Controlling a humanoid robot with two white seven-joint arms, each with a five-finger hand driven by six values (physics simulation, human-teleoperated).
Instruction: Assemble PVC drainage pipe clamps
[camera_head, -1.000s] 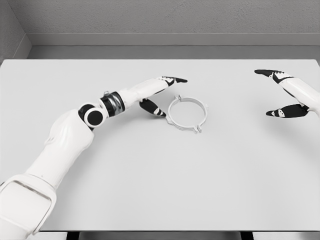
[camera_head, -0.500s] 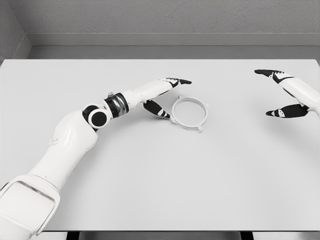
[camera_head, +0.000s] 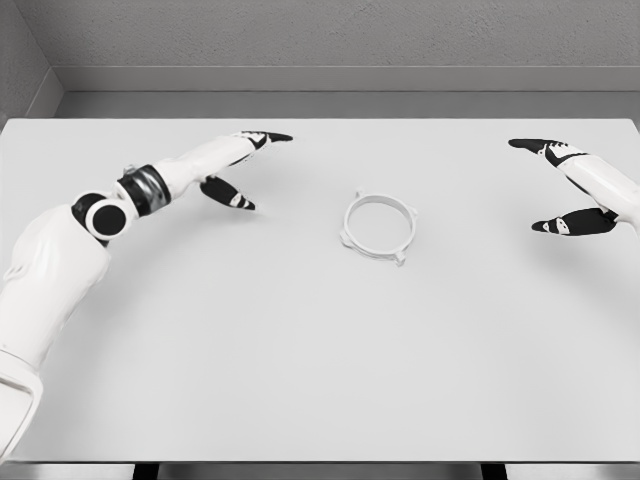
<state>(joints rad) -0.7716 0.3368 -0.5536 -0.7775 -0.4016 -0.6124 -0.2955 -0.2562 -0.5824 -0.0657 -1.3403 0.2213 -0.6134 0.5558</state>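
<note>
Pipe clamp, thin white lugged ring, flat on table

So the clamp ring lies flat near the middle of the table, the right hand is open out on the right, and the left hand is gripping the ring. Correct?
Not quite. The left hand is not gripping the ring: the head view shows it open and well off to the ring's left, with bare table between them. The ring does lie flat near the middle, and the right hand is open on the right.

The left robot hand is pulled back leftward, now well apart from the clamp ring, which sits slightly farther right on the counter than before.
</note>
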